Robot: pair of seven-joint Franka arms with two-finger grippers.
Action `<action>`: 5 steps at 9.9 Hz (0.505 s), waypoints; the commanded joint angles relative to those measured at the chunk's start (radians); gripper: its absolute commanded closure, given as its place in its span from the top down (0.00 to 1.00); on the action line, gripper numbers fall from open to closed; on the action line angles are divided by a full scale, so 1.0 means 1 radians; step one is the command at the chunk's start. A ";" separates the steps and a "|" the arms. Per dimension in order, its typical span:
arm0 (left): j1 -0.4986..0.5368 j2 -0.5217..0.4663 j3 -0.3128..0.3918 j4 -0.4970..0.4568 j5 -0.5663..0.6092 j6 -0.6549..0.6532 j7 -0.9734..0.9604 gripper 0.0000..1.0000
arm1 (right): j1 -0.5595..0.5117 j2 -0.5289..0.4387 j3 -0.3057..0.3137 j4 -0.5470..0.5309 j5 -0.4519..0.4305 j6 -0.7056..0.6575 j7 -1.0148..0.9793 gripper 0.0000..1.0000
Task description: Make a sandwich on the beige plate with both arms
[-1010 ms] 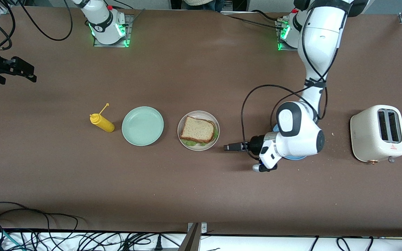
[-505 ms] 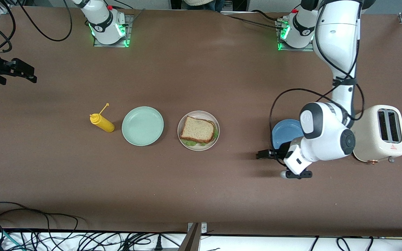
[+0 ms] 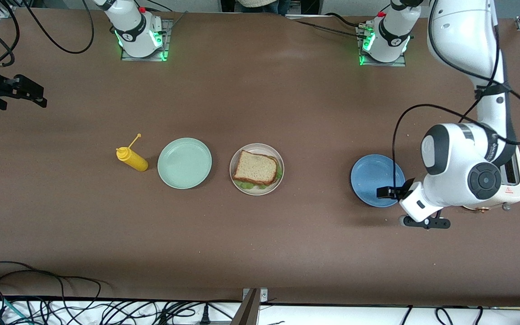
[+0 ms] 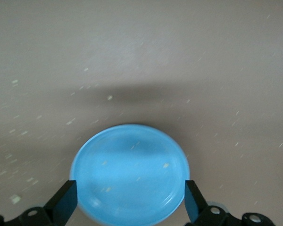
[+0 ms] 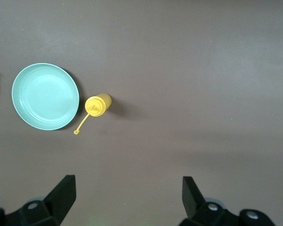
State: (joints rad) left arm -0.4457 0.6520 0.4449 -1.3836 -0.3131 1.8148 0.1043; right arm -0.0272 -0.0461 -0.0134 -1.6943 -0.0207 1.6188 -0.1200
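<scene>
Sandwich (image 3: 257,168) is sitting on the beige plate (image 3: 236,179) at the centre of the front view: top bread slice is showing whole, lettuce is peeking out only along the lower and one side edge, and the bottom slice is lying hidden underneath. Neither wrist view is showing the sandwich or its plate.

Table (image 3: 260,234) is filling the front view, with its lower edge giving way to a tangle of cables.

Left arm (image 3: 463,171) is reaching down from the upper right of the front view and covering most of the toaster (image 3: 515,189), of which only a strip is showing at the arm's edge. Left gripper (image 3: 394,191) is hanging over the lower rim of the blue plate (image 3: 370,178); jaws are hard to read in the front view. The left wrist view is showing the fingers (image 4: 63,203) spread wide with nothing between them, and the blue plate (image 4: 129,174) below, its near rim cut off by the frame edge.

Right gripper (image 3: 23,92) is waiting at the upper left edge of the front view, partly cut off. The right wrist view is showing its jaws, standing wide apart and empty, fingers (image 5: 61,195) low in frame, above bare table.

Mint green plate (image 3: 184,163) is lying beside the beige plate toward the right arm's end, appearing also in the right wrist view (image 5: 45,96).

Yellow mustard bottle (image 3: 132,158) is standing just beside the mint plate, cap hanging open; it is showing end-on in the right wrist view (image 5: 98,104).
</scene>
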 commanded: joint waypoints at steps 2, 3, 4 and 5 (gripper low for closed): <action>-0.005 -0.086 0.023 0.050 0.139 -0.228 0.002 1.00 | 0.013 0.011 0.009 0.027 0.013 -0.013 0.121 1.00; -0.005 -0.086 0.025 0.104 0.169 -0.341 0.003 1.00 | 0.015 0.011 0.009 0.027 0.015 -0.011 0.123 1.00; -0.005 -0.089 0.029 0.147 0.175 -0.417 0.002 1.00 | 0.015 0.012 0.009 0.027 0.013 -0.011 0.122 1.00; -0.001 -0.097 0.035 0.173 0.180 -0.464 0.000 1.00 | 0.015 0.018 0.009 0.042 0.015 -0.011 0.123 1.00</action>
State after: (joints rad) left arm -0.4470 0.5574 0.4716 -1.2585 -0.1668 1.4196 0.1037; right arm -0.0146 -0.0446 -0.0046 -1.6908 -0.0185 1.6200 -0.0115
